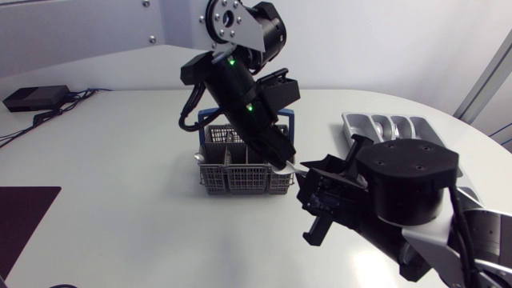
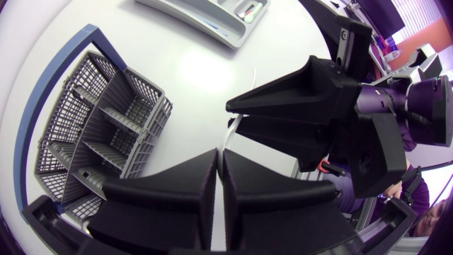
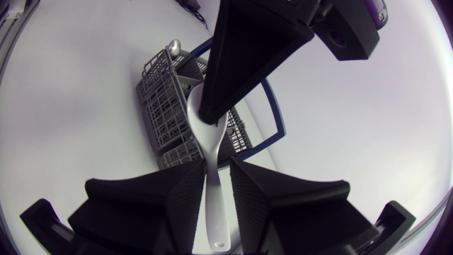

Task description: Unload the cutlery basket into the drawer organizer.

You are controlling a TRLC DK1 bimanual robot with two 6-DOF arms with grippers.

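A white spoon [image 1: 293,167] [image 3: 212,142] hangs in the air just right of the grey cutlery basket [image 1: 240,172] [image 2: 92,134] [image 3: 166,106]. My left gripper [image 1: 284,160] [image 2: 220,159] comes down from the back and is shut on the spoon's bowl end. Facing it from the right, my right gripper [image 1: 312,170] [image 3: 216,177] is shut on the spoon's handle, a finger on each side. In the right wrist view the handle runs between my fingers and out ahead to the left gripper [image 3: 212,106]. The grey drawer organizer [image 1: 384,128] [image 2: 205,18] lies at the back right.
The basket stands on the table and has a blue handle. A black box [image 1: 32,98] with cables sits at the far left edge. A dark mat [image 1: 24,216] lies at the front left. My right arm's bulky wrist covers the front right of the table.
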